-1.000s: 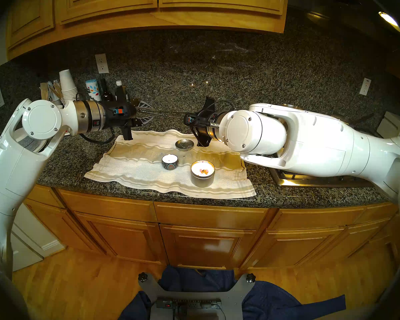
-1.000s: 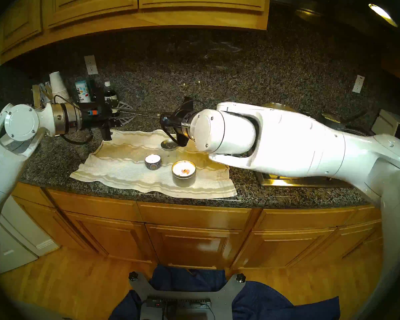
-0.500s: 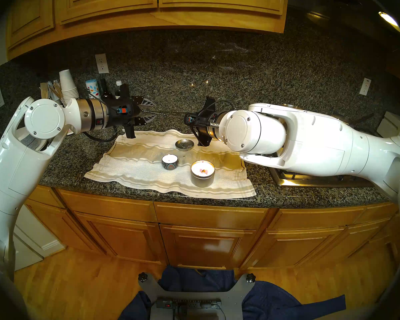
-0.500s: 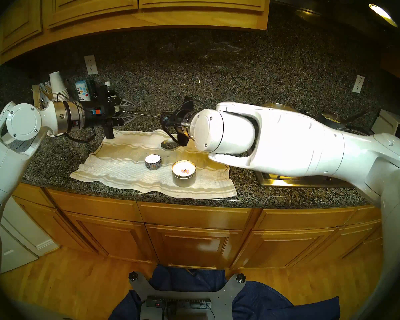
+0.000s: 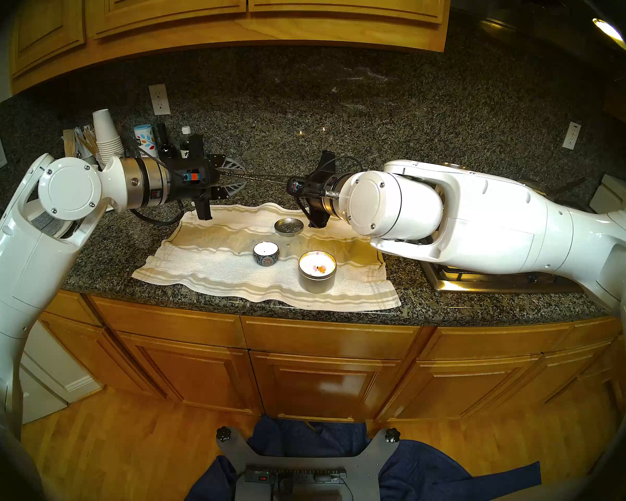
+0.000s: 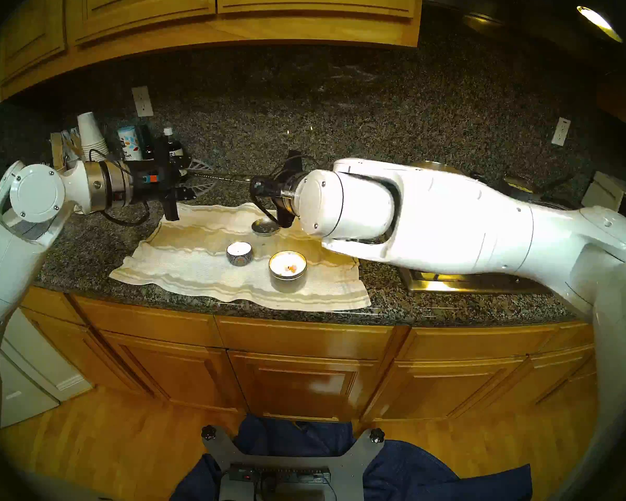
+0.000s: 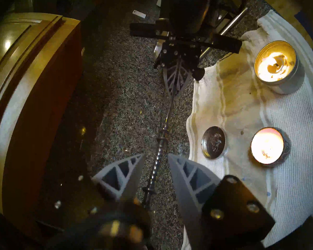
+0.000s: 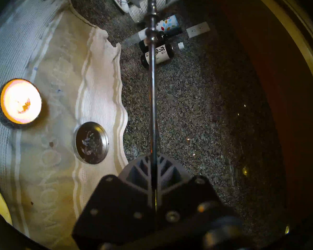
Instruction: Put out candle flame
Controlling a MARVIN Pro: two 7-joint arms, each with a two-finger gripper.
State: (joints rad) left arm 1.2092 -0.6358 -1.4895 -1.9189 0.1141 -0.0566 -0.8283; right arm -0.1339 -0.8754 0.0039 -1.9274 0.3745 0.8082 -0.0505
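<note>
Judging nothing snuffed yet. On tabletop [image 5: 123, 243], one striped towel [image 5: 210, 269]; on it two lit candles, tin candle [image 5: 317, 270] near right, smaller bowl candle [image 5: 265, 253] left; one metal lid [image 5: 288, 227] farther back. Above the towel's far edge, one long metal rod [image 5: 264, 177], clamped in narrow right claw [image 8: 154, 160], passing untouched between half-spread left claw [image 7: 156, 158].

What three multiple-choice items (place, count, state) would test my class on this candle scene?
1. Where is the tin lid? A on the towel; B on bare counter; C on a candle.
2. How many candles burn? A one; B two; C three.
3. How is the right gripper? A open, empty; B shut on the metal rod; C shut on the lid.
Key: A, it lies on the cloth; B, small candle and tin candle both glow; B, it pinches the rod.
</note>
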